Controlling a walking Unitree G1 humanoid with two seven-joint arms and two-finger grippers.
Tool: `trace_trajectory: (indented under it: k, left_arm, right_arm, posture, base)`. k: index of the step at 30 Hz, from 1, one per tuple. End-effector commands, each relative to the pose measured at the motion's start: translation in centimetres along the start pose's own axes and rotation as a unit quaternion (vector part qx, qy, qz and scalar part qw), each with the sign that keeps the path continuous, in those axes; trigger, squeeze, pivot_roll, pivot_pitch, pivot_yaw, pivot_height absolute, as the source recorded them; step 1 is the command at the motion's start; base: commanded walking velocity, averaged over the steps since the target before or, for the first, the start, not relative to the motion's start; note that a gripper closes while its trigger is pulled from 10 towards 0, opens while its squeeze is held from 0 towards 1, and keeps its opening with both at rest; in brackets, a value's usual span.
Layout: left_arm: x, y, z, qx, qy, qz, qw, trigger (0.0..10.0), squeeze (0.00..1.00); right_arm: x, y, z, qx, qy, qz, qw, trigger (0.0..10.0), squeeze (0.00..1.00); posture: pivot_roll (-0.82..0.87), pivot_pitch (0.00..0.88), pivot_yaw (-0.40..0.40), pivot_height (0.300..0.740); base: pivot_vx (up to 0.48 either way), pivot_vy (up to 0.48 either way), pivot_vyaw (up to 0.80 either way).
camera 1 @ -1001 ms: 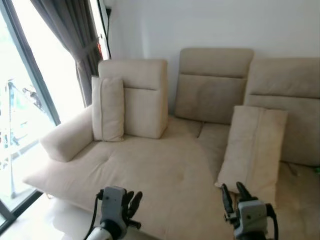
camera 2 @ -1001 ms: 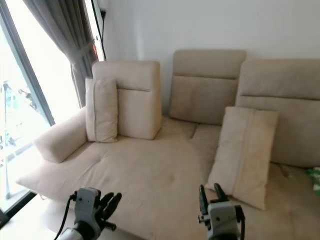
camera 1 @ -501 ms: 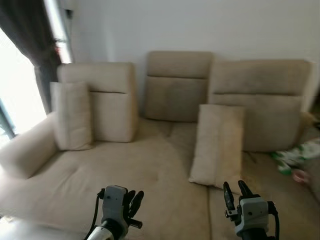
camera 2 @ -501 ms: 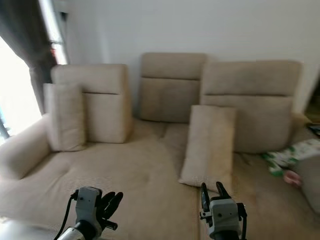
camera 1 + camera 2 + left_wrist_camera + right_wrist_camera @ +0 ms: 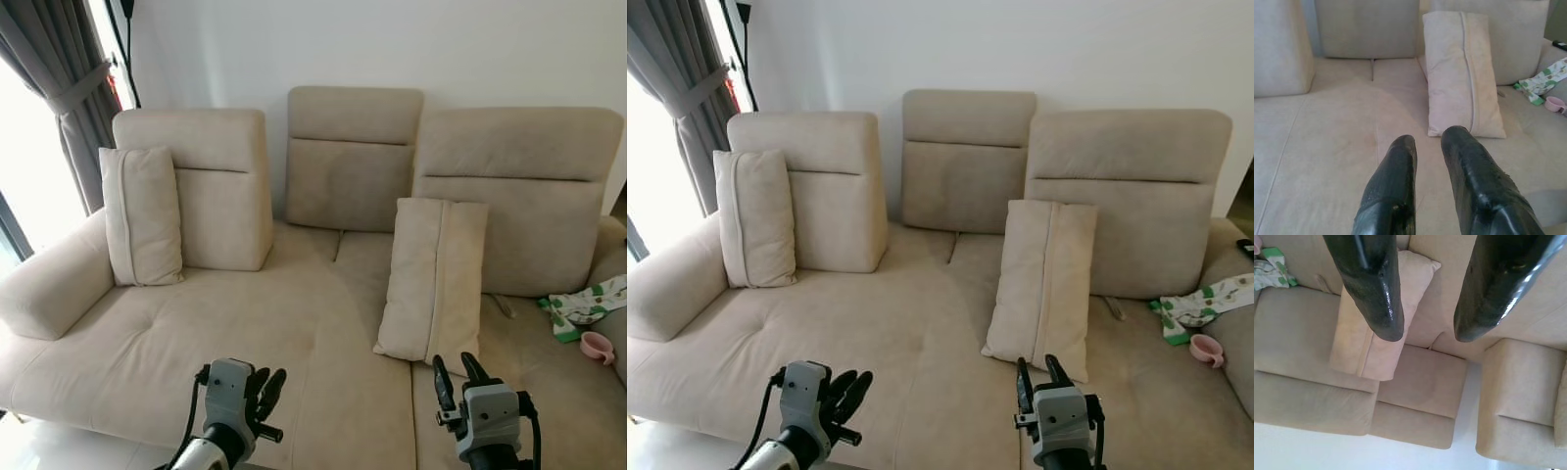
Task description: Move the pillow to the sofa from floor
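Already the pillow [image 5: 432, 280] stands propped against the sofa [image 5: 245, 323] backrest, so it stays upright. Left end effector [image 5: 263, 390] slightly parted, right end effector [image 5: 454, 373] apart; both empty, held low before the seat.

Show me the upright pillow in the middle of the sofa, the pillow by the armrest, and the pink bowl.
Middle pillow [image 5: 431, 279], left eye view, centre of its front face.
Armrest pillow [image 5: 145, 215], left eye view, middle of its front face.
Pink bowl [image 5: 597, 346], left eye view, on its rim.
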State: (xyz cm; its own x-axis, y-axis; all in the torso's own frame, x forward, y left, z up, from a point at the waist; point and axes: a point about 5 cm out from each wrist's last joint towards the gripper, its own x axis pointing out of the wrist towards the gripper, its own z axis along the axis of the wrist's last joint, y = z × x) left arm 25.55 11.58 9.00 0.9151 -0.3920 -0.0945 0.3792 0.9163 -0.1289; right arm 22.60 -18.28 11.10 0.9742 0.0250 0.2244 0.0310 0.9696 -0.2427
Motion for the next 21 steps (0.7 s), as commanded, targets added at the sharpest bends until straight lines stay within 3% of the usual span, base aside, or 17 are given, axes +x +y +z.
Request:
trace_trajectory:
  k: [1,21]
  left_arm:
    - [-0.17,0.10,-0.50,-0.001,0.008,-0.001,1.000,10.0,0.00]
    - [-0.04,-0.27,-0.49,0.004,0.008,-0.008,1.000,10.0,0.00]
  right_arm:
    - [-0.06,0.15,-0.37,0.000,0.010,0.005,1.000,10.0,0.00]
    - [-0.14,0.06,-0.61,-0.010,0.015,0.011,1.000,10.0,0.00]
  posture:
    - [0.13,0.000,0.068,0.740]
    - [0.13,0.000,0.064,0.740]
  base:
    - [0.000,0.000,0.00]
    - [0.000,-0.464,0.00]
